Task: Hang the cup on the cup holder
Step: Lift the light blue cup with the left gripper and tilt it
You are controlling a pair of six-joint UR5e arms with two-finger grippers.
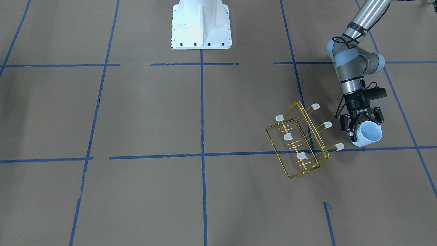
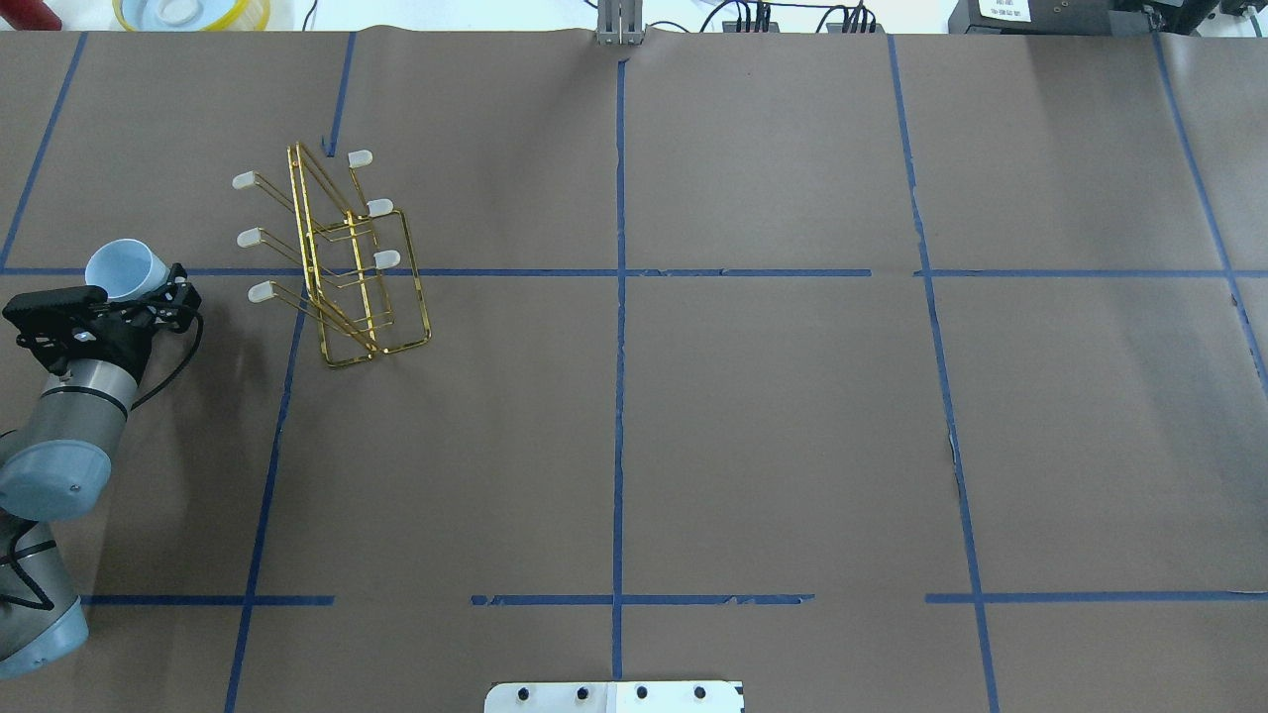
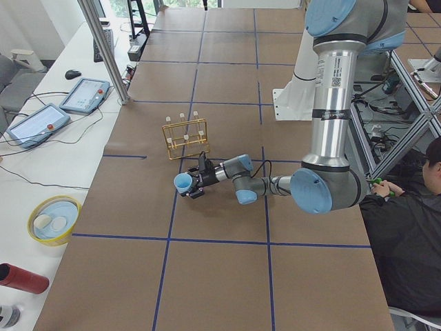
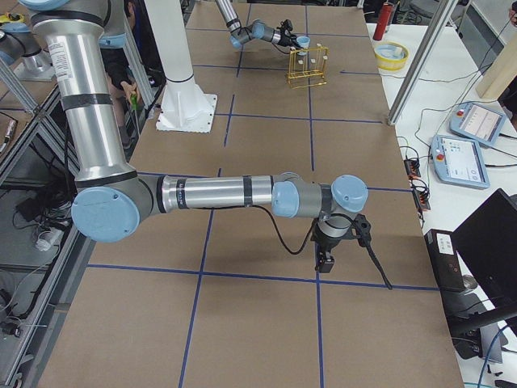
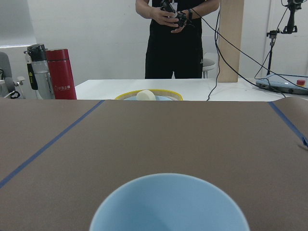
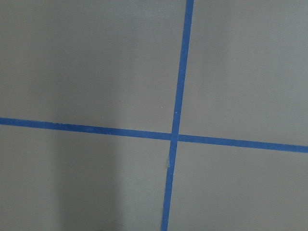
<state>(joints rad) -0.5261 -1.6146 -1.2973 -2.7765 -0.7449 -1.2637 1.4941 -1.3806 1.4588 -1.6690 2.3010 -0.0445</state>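
Observation:
The pale blue cup [image 1: 369,135] lies on its side in my left gripper [image 1: 362,128], which is open around it a little above the table, the cup's mouth pointing away from the wrist. The cup also shows in the overhead view [image 2: 123,268] and fills the bottom of the left wrist view [image 5: 168,207]. The gold wire cup holder [image 1: 300,145] stands on the table close beside the cup, its white-capped prongs pointing towards the gripper; it also shows from overhead [image 2: 347,267]. My right gripper [image 4: 326,260] hangs low over the table far from both; it is open.
A yellow bowl [image 2: 193,12] and a red bottle [image 5: 60,74] stand on the white bench beyond the table's far edge. A person [image 5: 175,38] stands behind it. The white robot base [image 1: 201,24] is at the robot's side of the table.

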